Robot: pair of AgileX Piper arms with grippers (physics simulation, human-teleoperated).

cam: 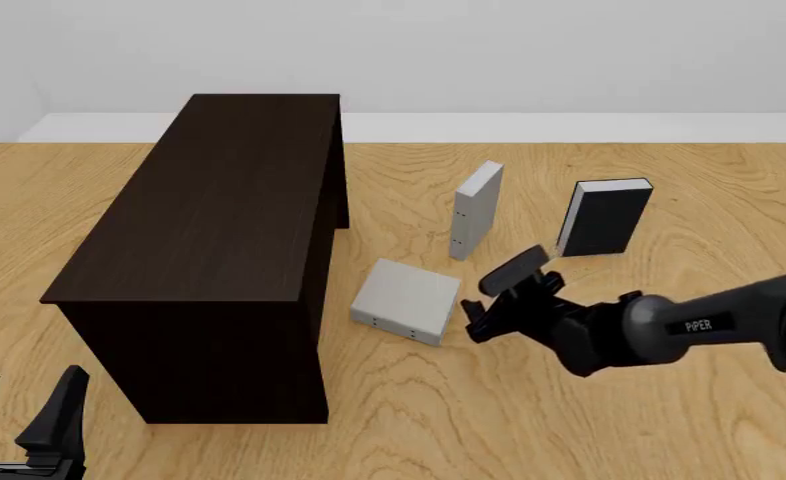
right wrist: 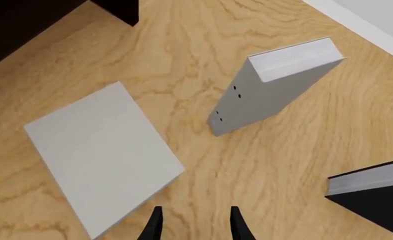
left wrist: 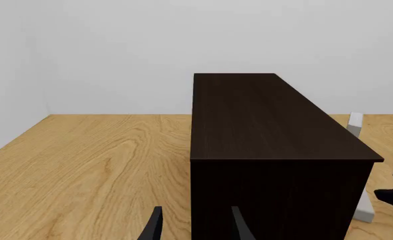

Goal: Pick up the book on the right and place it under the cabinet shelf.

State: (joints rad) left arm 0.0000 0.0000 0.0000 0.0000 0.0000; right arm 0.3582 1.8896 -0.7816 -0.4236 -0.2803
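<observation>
The book (cam: 407, 300), light grey and nearly square, lies flat on the table just right of the dark brown cabinet shelf (cam: 220, 200), outside it. In the right wrist view the book (right wrist: 103, 155) shows its bare cover. My right gripper (cam: 480, 318) hovers at the book's right edge, open, with nothing between its fingers (right wrist: 155, 225). My left gripper (cam: 20, 400) stands open near the front left table edge, facing the cabinet's end (left wrist: 270, 200).
A second pale grey book (cam: 477, 208) stands upright behind the flat one, dots on its spine (right wrist: 270, 90). A black-covered book (cam: 604, 217) with white pages stands further right. The cabinet fills the left half of the table (cam: 713, 420).
</observation>
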